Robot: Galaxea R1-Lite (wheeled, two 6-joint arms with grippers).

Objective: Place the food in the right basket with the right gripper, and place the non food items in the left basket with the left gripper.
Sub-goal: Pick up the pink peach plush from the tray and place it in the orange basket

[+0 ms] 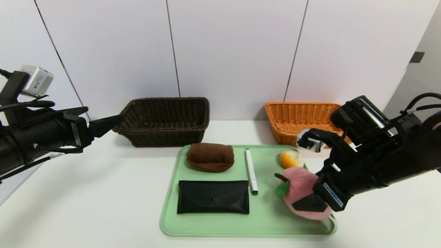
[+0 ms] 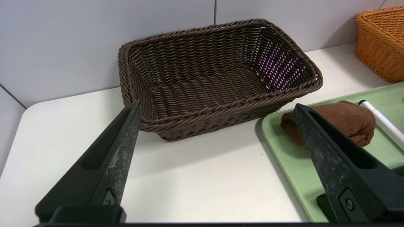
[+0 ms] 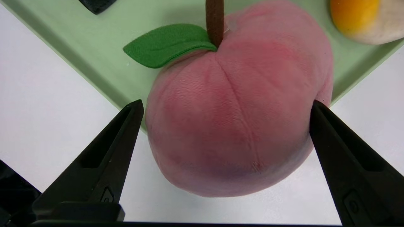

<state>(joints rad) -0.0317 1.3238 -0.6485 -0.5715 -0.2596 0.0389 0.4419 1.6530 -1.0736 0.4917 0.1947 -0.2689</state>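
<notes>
The right gripper point(image 3: 225, 105) is spread as wide as it goes, its two black fingers point(image 3: 126, 126) flanking the pink plush peach point(image 3: 233, 119); one tip sits just beside the plush, the other looks to be touching its side, though contact cannot be told for sure. The peach bulges between them at the tray's near right corner, green leaf and brown stem pointing away from the gripper. Just beyond the peach lies the small orange-and-white piece point(image 1: 291, 159), and farther past it stands the orange-tan wicker basket point(image 1: 296, 117).

The left gripper point(image 2: 217, 107) hangs level and idle, also fully spread with nothing between its fingers, aimed at the dark brown wicker basket point(image 2: 217, 78) right in front of it. Off to its right side lie the brown cloth bundle point(image 1: 211, 157), the white marker pen point(image 1: 251, 171) and the flat black pouch point(image 1: 213, 197), all on the green tray point(image 1: 220, 225).

The tray rests on a white tabletop point(image 1: 86, 193), both baskets behind it against a wall of pale panels point(image 1: 234, 48) with thin dark seams
</notes>
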